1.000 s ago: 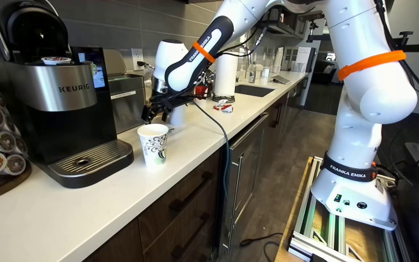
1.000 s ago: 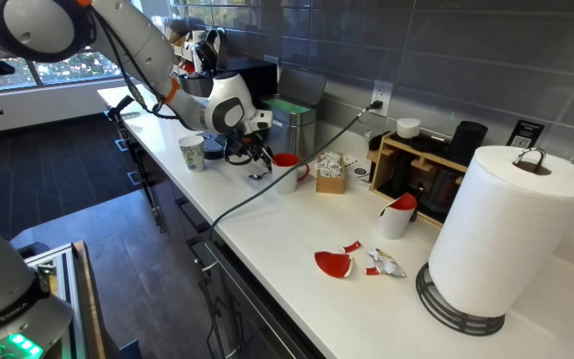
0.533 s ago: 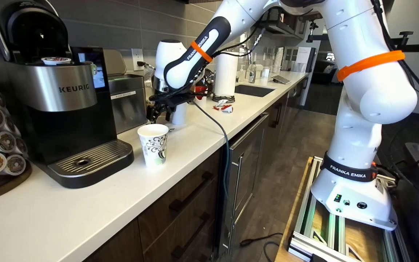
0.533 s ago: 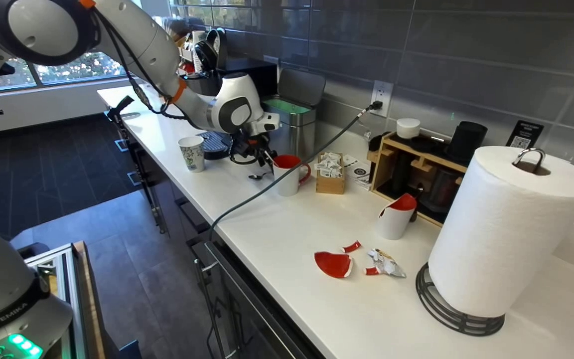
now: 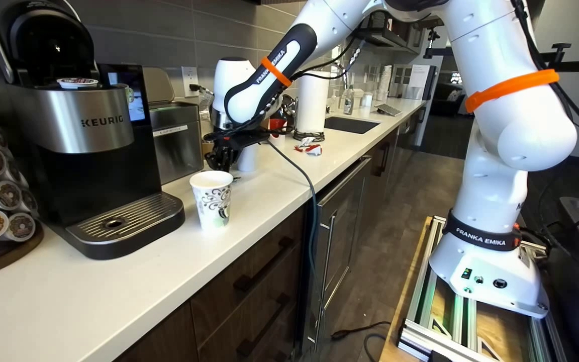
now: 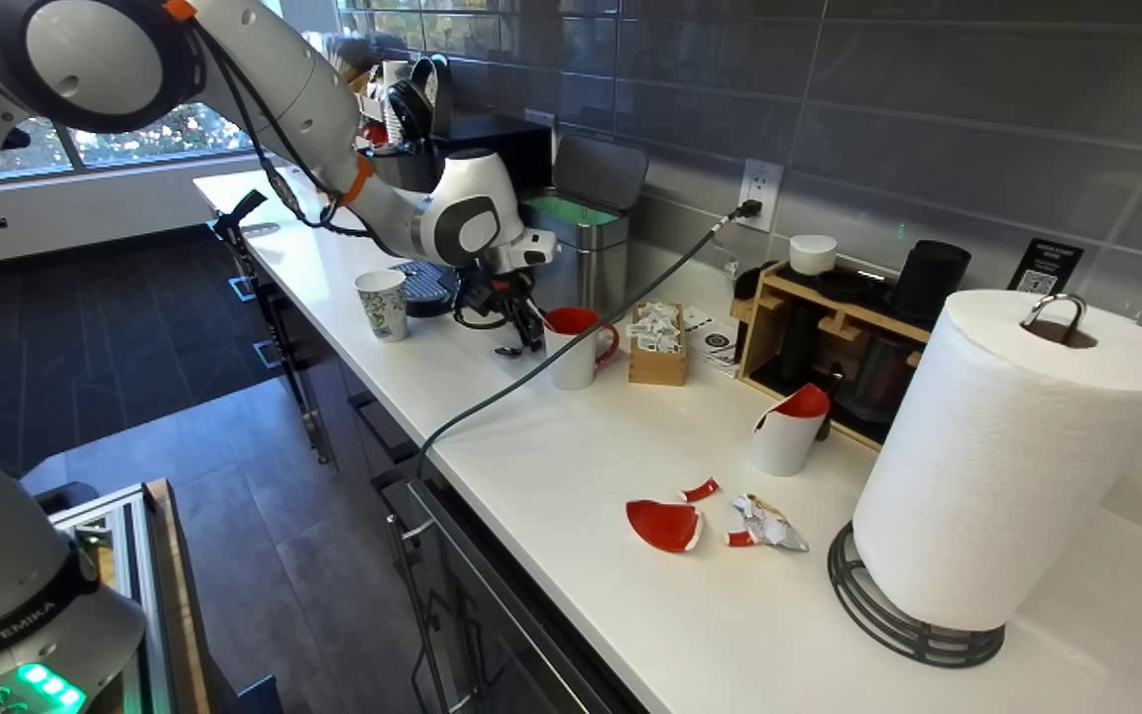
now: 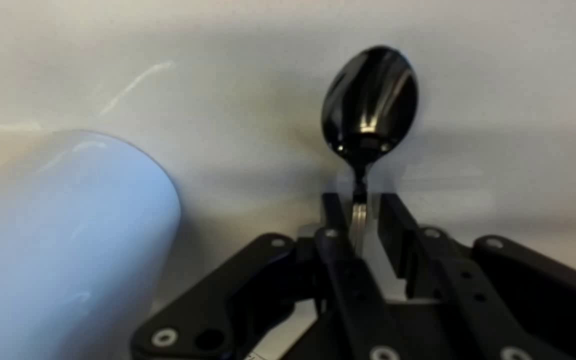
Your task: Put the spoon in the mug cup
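"Straddling the spoon (image 7: 370,100), the gripper (image 7: 360,202) has its fingers (image 7: 392,215) a little apart, right?"

"Yes, a sliver of counter (image 6: 581,446) shows between the handle and one finger, so it has hold of nothing."

"And the spoon, reckoned from the mug (image 6: 571,372)?"

"Just beside it, on the counter. Its handle's end is lost under the gripper; I can't tell whether it touches the mug."

"How well does the mug show?"

"Poorly. The wrist view cuts it off, a cable (image 6: 668,275) crosses in front of it in an exterior view, and wrist hardware (image 5: 242,138) hides its top in an exterior view (a pale stub peeps out below)."

"Neighbours?"

"A wooden box (image 6: 657,372) by the mug's handle, and, across the spoon from the mug in both exterior views, a patterned paper cup (image 5: 211,201)."
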Controlling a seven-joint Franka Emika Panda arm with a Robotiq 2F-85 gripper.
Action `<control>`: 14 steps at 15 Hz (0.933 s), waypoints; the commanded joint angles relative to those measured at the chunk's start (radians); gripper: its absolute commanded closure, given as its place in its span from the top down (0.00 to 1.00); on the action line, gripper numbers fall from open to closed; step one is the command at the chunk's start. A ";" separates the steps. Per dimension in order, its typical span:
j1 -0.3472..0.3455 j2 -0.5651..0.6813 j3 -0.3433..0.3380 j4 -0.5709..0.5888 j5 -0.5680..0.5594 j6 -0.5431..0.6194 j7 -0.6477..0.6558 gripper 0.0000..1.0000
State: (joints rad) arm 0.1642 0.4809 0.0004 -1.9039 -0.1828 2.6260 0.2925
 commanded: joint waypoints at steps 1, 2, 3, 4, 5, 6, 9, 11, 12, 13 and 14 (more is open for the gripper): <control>0.008 0.020 0.002 0.022 0.033 -0.022 -0.022 0.01; 0.008 0.016 0.003 0.021 0.034 -0.023 -0.024 0.00; 0.008 0.002 0.004 0.014 0.035 -0.023 -0.024 0.00; 0.007 -0.007 0.003 0.010 0.036 -0.021 -0.023 0.02; 0.003 -0.035 0.006 -0.005 0.042 -0.019 -0.026 0.02; -0.010 -0.059 0.019 -0.018 0.061 -0.020 -0.043 0.02; -0.060 -0.158 0.066 -0.075 0.154 -0.008 -0.125 0.02; -0.087 -0.230 0.086 -0.113 0.218 -0.032 -0.172 0.02; -0.089 -0.258 0.079 -0.127 0.228 -0.030 -0.171 0.02; -0.091 -0.293 0.069 -0.150 0.233 -0.025 -0.164 0.02; -0.096 -0.322 0.066 -0.170 0.243 -0.005 -0.166 0.02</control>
State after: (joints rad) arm 0.0914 0.2741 0.0637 -1.9782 0.0103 2.6219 0.1533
